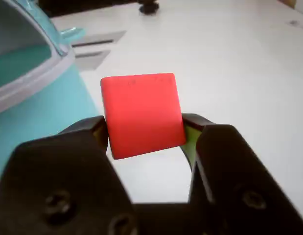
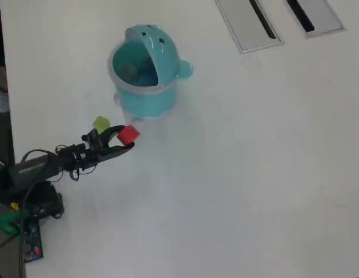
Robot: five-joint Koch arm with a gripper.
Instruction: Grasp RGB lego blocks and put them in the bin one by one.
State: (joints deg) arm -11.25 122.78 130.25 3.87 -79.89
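My gripper (image 1: 144, 134) is shut on the red lego block (image 1: 141, 113), which sits square between the two black jaws, lifted above the white table. In the overhead view the gripper (image 2: 124, 138) holds the red block (image 2: 129, 134) just below the teal bin (image 2: 145, 92). The bin's domed lid (image 2: 153, 43) is flipped up and its mouth is open; something small lies inside, too dim to name. In the wrist view the bin's wall (image 1: 41, 110) fills the left side, close to the block. A yellow-green block (image 2: 101, 123) lies on the table beside the arm. No light blue block shows.
Two grey slotted panels (image 2: 249, 23) are set into the table at the far right in the overhead view. Cables and a dark base (image 2: 28, 202) sit at the lower left. White tabletop (image 2: 237, 174) stretches to the right of the arm.
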